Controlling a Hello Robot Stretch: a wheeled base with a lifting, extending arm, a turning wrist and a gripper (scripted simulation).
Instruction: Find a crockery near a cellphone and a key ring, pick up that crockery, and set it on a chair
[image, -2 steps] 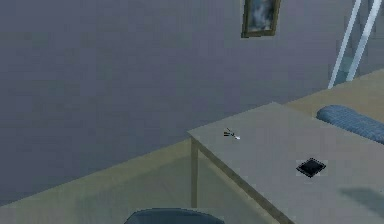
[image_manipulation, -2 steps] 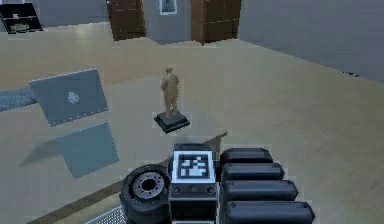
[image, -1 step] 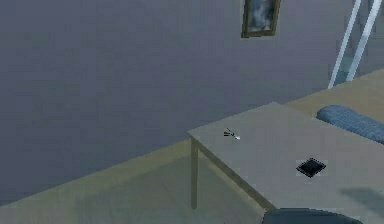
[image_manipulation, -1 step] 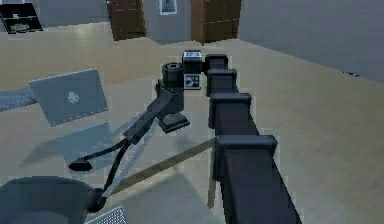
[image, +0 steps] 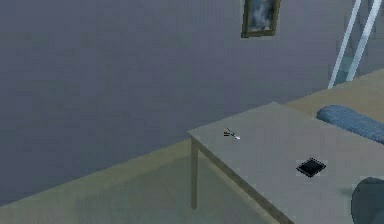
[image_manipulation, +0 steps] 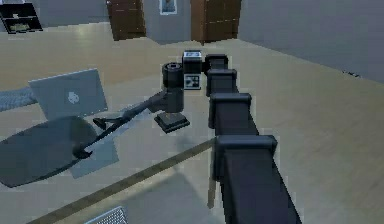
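Reaching far out, arm (image_manipulation: 238, 135), pincer (image_manipulation: 88, 138) near a dark round shape (image_manipulation: 35, 160), hold untellable.

1. You have no word, number, brand or sign here that can be read.
2. The two white squares (image_manipulation: 191, 58) at the arm's end carry black marks; they are blocky patterns, not letters or digits.
3. The grey laptop lid (image_manipulation: 70, 95) bears one small pale mark, too small for you to read.
4. The framed picture (image: 261, 17) on the wall and the cellphone (image: 312, 168) on the table give you no legible print.
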